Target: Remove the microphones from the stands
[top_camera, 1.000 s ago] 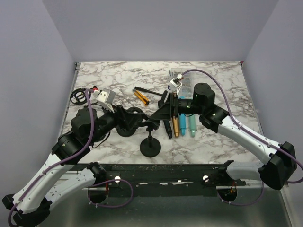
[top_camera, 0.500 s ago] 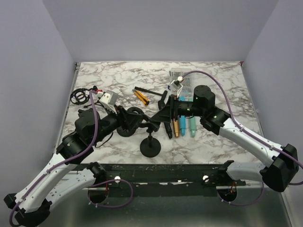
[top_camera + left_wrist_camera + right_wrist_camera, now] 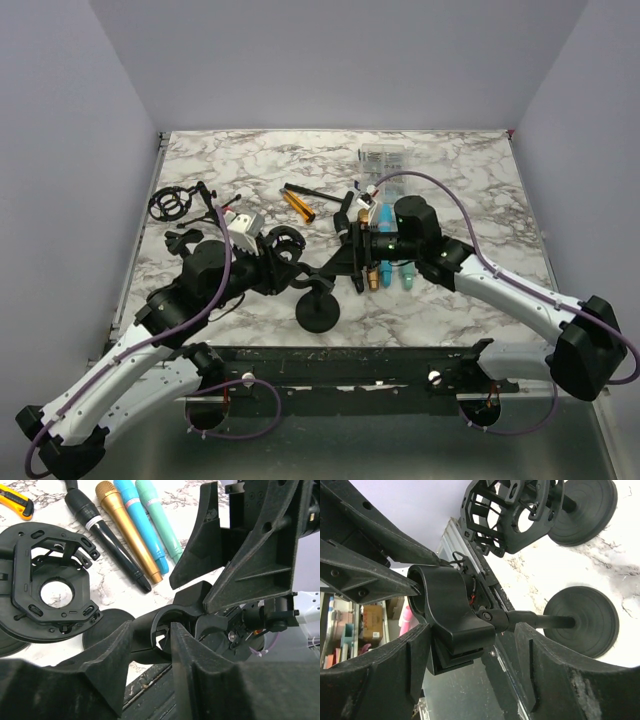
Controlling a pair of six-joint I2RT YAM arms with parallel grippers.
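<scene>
Four microphones [image 3: 131, 537], black, gold, blue and green, are laid side by side on the table [image 3: 450, 170] just beyond the stand [image 3: 318, 312], partly covered from above by the right arm. A shock mount [image 3: 30, 580] is stood just beside the stand, on its left. The stand's clip [image 3: 452, 615] is pinched at its edge by the left gripper [image 3: 150, 632], reached in low. It is straddled by the right gripper [image 3: 470, 627], fingers spread wide. Open marble is seen toward the far edge.
</scene>
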